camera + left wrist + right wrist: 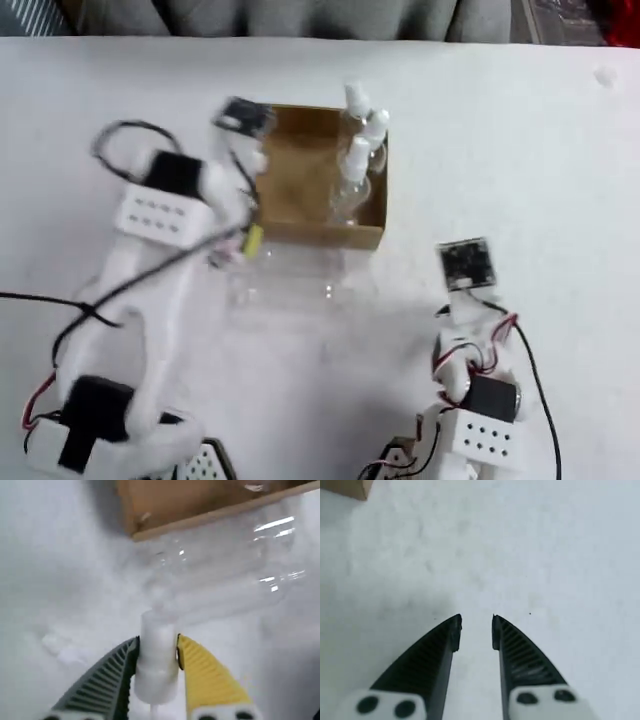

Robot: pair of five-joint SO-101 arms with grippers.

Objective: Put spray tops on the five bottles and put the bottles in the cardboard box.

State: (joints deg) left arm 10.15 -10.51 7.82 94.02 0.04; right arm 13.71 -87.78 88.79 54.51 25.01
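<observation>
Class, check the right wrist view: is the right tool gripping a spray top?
No, the right tool stands open above the white table, with nothing between its fingers.

White printed arms [150, 215], black motor blocks [95, 405], red and black cables [535, 375], ribbed black fingers [432, 655], one yellow finger [206, 677]

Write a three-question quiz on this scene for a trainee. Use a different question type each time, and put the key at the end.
1. True or false: the left claw is shut on a white spray top.
2. How many bottles with tops on stand in the cardboard box? A) one B) three C) five
3. Fill the gap: the right claw is open, with nothing between its fingers, over the bare ____.

Key: 1 true; 2 B; 3 table.
</observation>
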